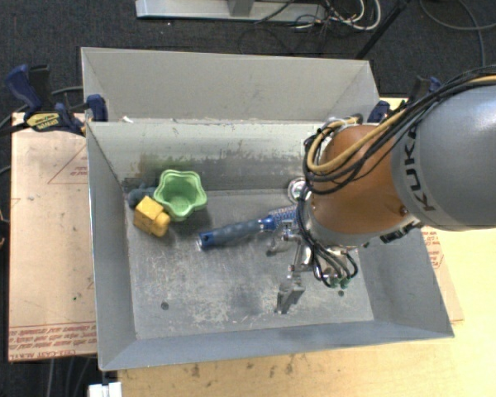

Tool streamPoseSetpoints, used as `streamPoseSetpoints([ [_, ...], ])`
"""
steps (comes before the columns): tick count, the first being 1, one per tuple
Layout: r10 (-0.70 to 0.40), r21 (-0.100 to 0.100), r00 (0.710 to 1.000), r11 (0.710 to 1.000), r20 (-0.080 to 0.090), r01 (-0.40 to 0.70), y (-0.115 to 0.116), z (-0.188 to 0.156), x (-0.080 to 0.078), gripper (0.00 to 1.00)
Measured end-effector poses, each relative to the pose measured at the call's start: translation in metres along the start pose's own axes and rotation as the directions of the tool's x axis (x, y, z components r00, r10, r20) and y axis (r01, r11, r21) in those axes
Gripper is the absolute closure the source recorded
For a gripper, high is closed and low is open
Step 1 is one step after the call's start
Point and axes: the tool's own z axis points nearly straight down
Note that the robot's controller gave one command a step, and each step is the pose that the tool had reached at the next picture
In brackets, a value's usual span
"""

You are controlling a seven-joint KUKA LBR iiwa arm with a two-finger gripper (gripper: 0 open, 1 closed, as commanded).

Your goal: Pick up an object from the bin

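Note:
My gripper (286,298) hangs low over bare bin floor in the right half of the bin, toward the front wall. A blue-handled tool (231,232) lies slanted just to its upper left, and the tool's paler far end runs under the arm's orange cover. Nothing shows under the gripper's tip. Further left, a green flower-shaped cup (182,193) stands upright near the back wall, with a yellow block (151,216) touching its lower left side.
A dark grey-blue piece (135,195) peeks out behind the yellow block at the left wall. The arm and its orange cover with cables hide the bin's right back corner. Bare floor stretches across the front left.

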Motion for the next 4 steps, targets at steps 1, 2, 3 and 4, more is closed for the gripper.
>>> streamPoseSetpoints([
  [1,0.219,-0.002,0.976,0.976,0.004,-0.219,0.046,0.002,-0.084,0.00],
  [2,0.003,-0.001,1.000,1.000,0.005,-0.003,0.044,0.069,-0.106,0.00],
  [3,0.003,-0.003,1.000,1.000,0.016,-0.003,0.045,0.066,-0.109,1.00],
  [4,-0.390,0.003,0.921,0.921,0.008,0.390,0.042,-0.122,-0.112,1.00],
])
